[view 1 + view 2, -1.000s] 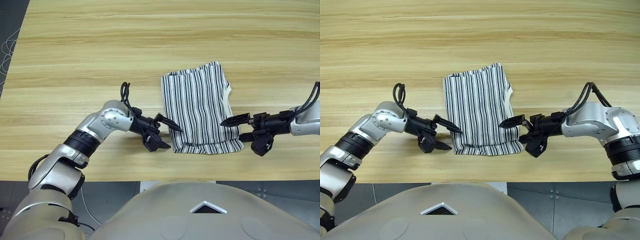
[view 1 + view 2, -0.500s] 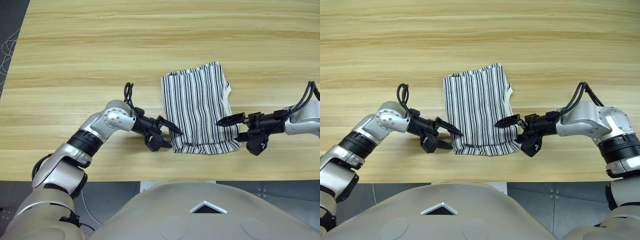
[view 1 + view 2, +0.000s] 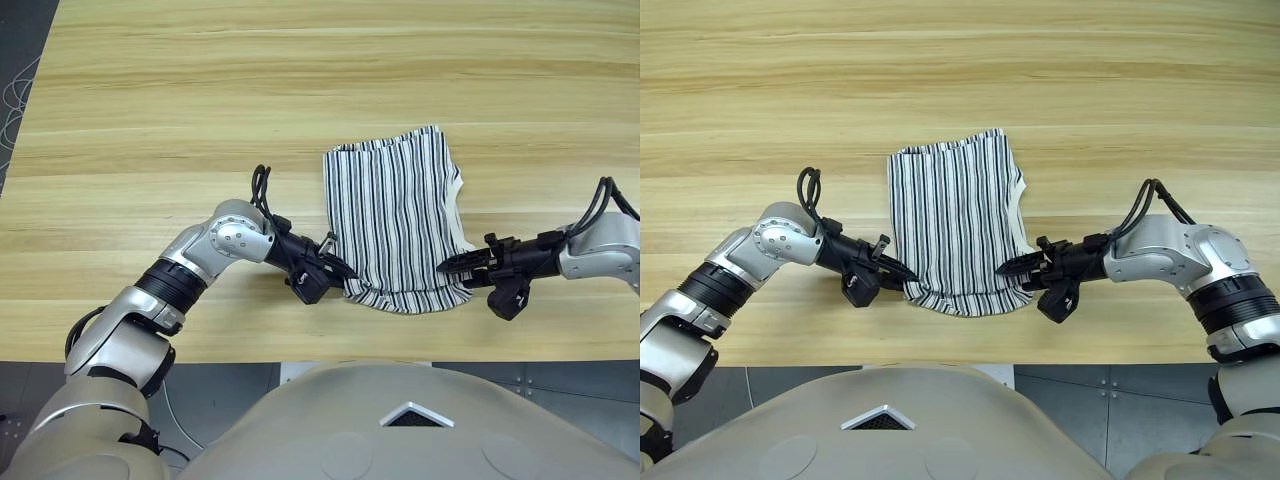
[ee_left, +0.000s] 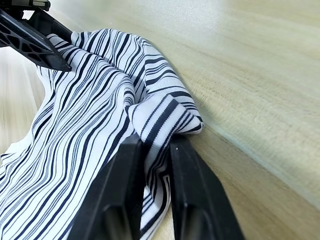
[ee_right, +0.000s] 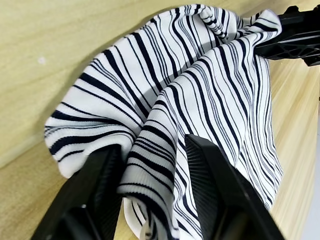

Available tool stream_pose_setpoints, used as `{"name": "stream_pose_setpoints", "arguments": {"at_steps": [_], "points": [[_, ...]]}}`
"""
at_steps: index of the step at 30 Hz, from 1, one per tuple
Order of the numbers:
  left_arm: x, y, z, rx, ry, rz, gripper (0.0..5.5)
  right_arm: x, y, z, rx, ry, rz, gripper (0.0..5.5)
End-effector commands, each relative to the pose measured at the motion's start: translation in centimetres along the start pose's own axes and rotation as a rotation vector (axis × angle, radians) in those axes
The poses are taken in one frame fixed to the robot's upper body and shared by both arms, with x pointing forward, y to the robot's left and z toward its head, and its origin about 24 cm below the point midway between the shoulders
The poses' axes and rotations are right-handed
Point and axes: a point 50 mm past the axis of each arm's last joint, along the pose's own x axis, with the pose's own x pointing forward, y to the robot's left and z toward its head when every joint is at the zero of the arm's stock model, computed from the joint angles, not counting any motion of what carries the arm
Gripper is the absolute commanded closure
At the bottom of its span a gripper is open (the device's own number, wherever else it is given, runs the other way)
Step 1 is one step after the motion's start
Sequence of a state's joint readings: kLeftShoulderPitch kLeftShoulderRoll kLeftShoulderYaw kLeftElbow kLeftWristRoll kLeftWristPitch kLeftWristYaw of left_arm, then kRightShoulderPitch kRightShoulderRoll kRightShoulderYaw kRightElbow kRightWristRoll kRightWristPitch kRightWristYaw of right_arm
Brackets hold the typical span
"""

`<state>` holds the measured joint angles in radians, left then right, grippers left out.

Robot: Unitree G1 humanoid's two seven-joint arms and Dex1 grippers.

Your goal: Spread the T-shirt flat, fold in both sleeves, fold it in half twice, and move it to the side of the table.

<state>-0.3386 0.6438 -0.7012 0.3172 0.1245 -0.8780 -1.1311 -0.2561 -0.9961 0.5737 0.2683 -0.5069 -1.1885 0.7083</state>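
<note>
The black-and-white striped T-shirt lies folded into a narrow rectangle near the front middle of the wooden table. My left gripper is at its near left corner, shut on the fabric; in the left wrist view my left gripper has both fingers pinching a striped fold. At the near right corner, my right gripper is closing on the hem, and my right gripper shows bunched cloth between its fingers. The near edge is drawn up and puckered between the two grippers.
The table's front edge runs just below both grippers. Bare wood stretches to the left, right and far side of the shirt. Dark floor with cables lies past the table's left edge.
Both grippers moved inward onto the shirt's near corners; the left went from open to shut on the fabric, and the right is still closing. The near edge, flat before, is now bunched and pulled inward.
</note>
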Motion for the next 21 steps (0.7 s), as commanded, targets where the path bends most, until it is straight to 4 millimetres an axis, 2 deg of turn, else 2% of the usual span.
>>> {"name": "stream_pose_setpoints", "arguments": {"at_steps": [1, 7, 12, 17, 19, 21], "points": [[-0.2, 0.4, 0.0, 0.023, 0.017, -0.024, 5.36, 0.8, 1.2, 0.3, 0.046, -0.009, 0.070, 4.26], [-0.2, 0.4, 0.0, 0.026, 0.022, -0.030, 5.40, 0.8, 1.2, 0.3, 0.053, -0.007, 0.070, 5.37], [-0.4, 0.4, -0.1, 0.046, 0.038, -0.036, 5.40, 0.7, 0.9, 0.2, 0.071, -0.009, 0.049, 5.39], [-3.2, 0.8, -0.3, 0.009, 0.132, -0.046, 5.40, 0.1, -1.7, 0.7, 0.177, -0.057, -0.068, 5.39], [-4.7, 1.6, -0.5, -0.057, 0.201, -0.043, 5.40, -0.3, -3.1, 0.6, 0.233, -0.074, -0.107, 5.39], [-5.8, 1.6, -0.6, -0.168, 0.244, -0.057, 5.40, -0.5, -4.4, 0.3, 0.270, -0.089, -0.139, 5.39]]}}
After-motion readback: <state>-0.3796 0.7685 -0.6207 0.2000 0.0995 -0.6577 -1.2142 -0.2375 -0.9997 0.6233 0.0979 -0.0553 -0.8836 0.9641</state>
